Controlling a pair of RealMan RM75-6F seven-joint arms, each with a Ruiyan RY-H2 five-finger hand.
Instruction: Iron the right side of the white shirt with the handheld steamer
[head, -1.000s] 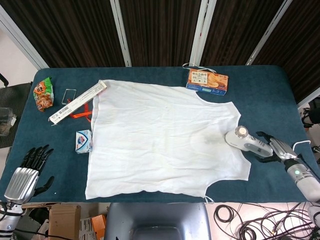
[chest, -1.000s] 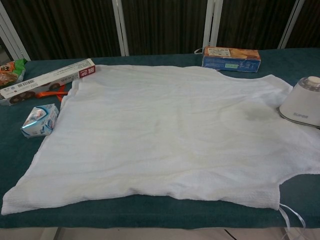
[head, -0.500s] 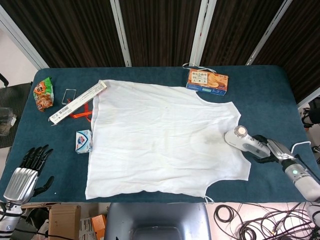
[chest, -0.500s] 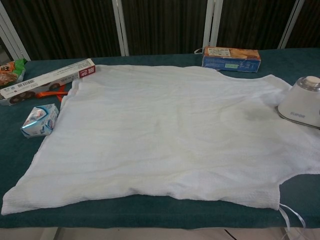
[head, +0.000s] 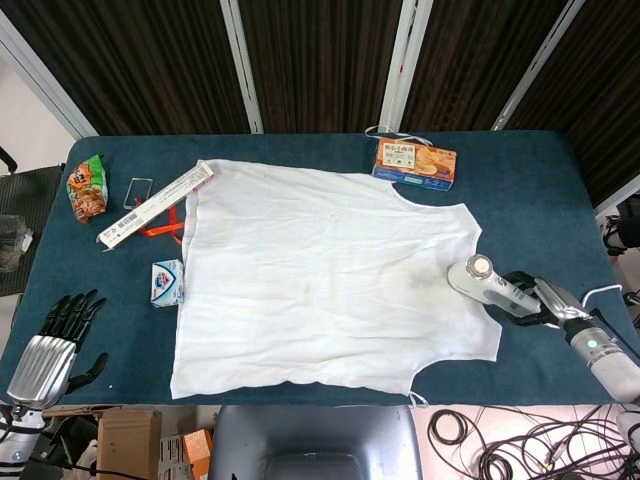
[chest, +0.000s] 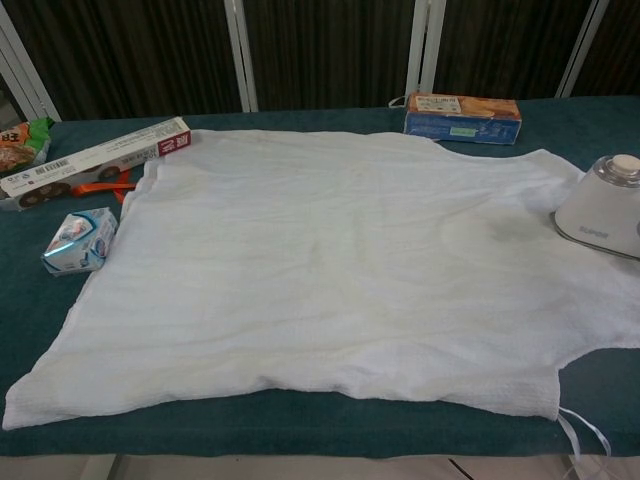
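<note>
Since a second ago the handheld steamer (head: 484, 277) has slid a little further onto the white shirt (head: 325, 275), carried by the right hand (head: 540, 300). That hand grips the steamer's handle, fingers wrapped round it, at the near right edge of the table (head: 540, 190); the steamer's head sits just ahead of the hand on the shirt's right side, beside a faint grey patch in the cloth. Well apart, at the near left corner, the left hand (head: 55, 345) hovers above the table top, fingers spread and holding nothing. Beyond the left hand lie a small blue packet (head: 167, 282), then a long white box (head: 155, 205), orange scissors (head: 160, 228) and a snack bag (head: 86, 186). Far beyond the right hand, a biscuit box (head: 415, 163) touches the shirt's top edge.
</note>
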